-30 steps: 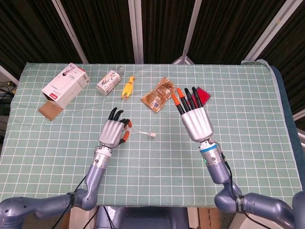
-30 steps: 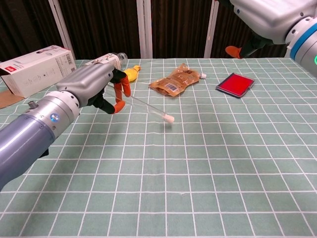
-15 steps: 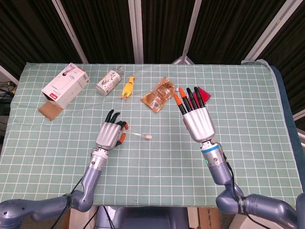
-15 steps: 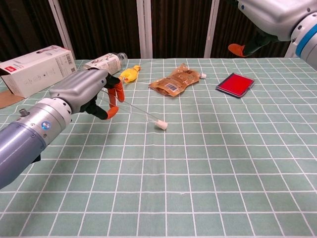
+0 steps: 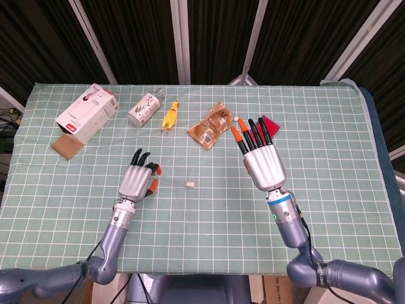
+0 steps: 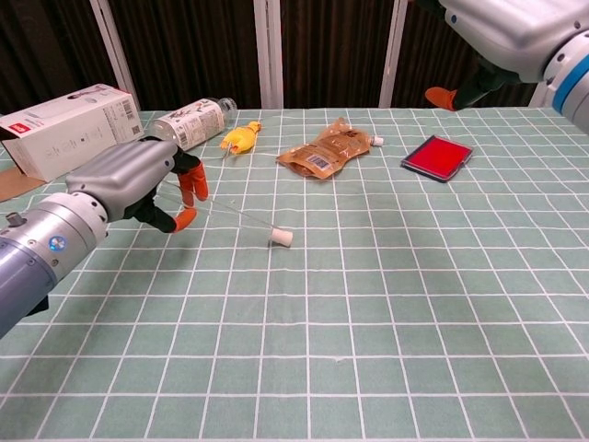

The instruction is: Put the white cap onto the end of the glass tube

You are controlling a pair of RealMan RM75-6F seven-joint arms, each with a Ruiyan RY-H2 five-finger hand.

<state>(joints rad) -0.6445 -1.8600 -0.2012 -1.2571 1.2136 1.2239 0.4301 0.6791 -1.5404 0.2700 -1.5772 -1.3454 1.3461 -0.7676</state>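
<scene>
— Green cloth ruled in a white grid covers the table (image 5: 209,209), with dark slatted panels and pale metal posts behind it. What lies on it?

— Along the far side sit a white carton with red print (image 5: 87,112), its lettering too small to read, resting partly on a brown cardboard piece (image 5: 65,146); then a clear bottle on its side with a printed label (image 5: 144,107), also unreadable; a yellow rubber chicken (image 5: 169,115); an orange snack packet (image 5: 209,125) whose barcode shows in the chest view; and a red square pad with a dark edge (image 6: 437,156).

— Where is the glass tube?

— It slants over the cloth near the middle-left, the glass tube (image 6: 237,214) running from the left hand (image 5: 135,181) toward the centre, with the white cap (image 6: 280,238) sitting on its far end, down against the cloth.

— Does the left hand grip it?

— Its orange-tipped fingers (image 6: 187,190) curl around the near end of the tube, and it probably pinches the glass there, though the thin tube is hard to follow between the fingers.

— And the other hand?

— The right hand (image 5: 261,161) is raised above the table with its fingers straight and apart, holding nothing, its tips pointing toward the packet and the red pad.
</scene>
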